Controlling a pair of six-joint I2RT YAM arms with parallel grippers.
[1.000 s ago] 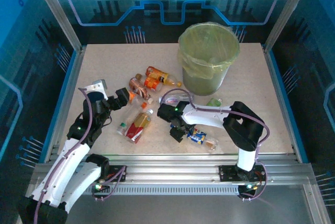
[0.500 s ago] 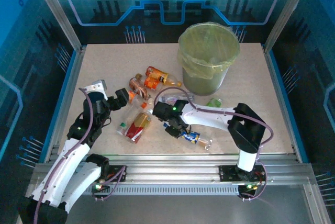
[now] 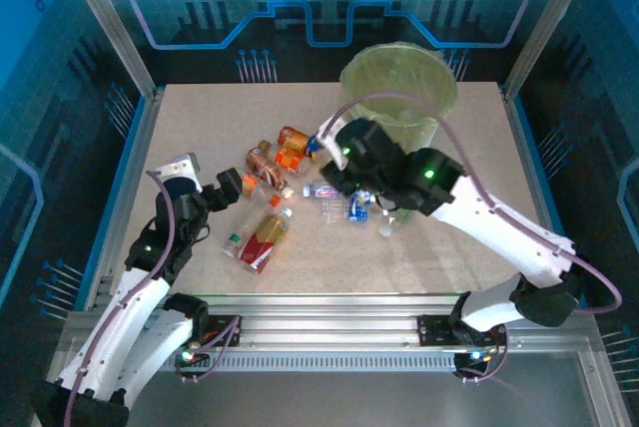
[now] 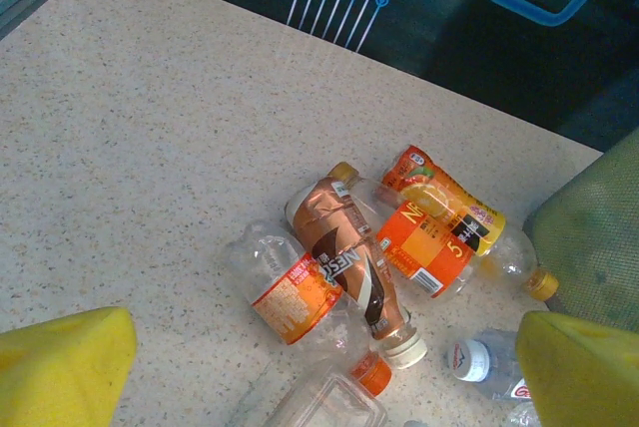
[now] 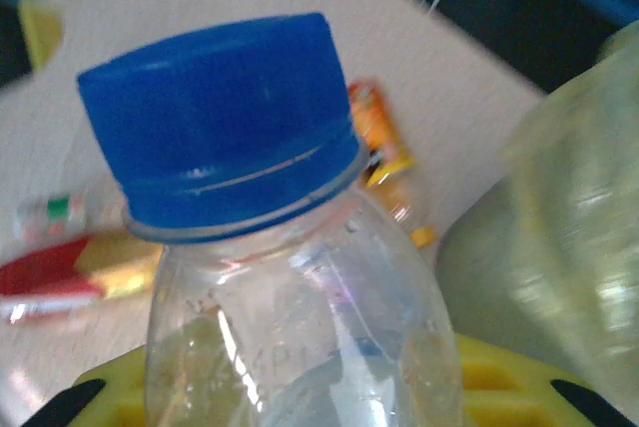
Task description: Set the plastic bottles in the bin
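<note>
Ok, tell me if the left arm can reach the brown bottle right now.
Probably yes: the left gripper is open, and the brown bottle lies ahead of it with nothing on top. A clear bottle and an orange one touch its sides, which may crowd the grip.

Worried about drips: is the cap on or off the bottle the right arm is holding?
On: a blue cap sits squarely on the neck of the clear plastic bottle.

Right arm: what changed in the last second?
The right tool shut on the blue-capped clear bottle near the table's front edge, then lifted it off and carried it toward the bin. The left tool stayed open and in place; the other bottles look unmoved.
</note>
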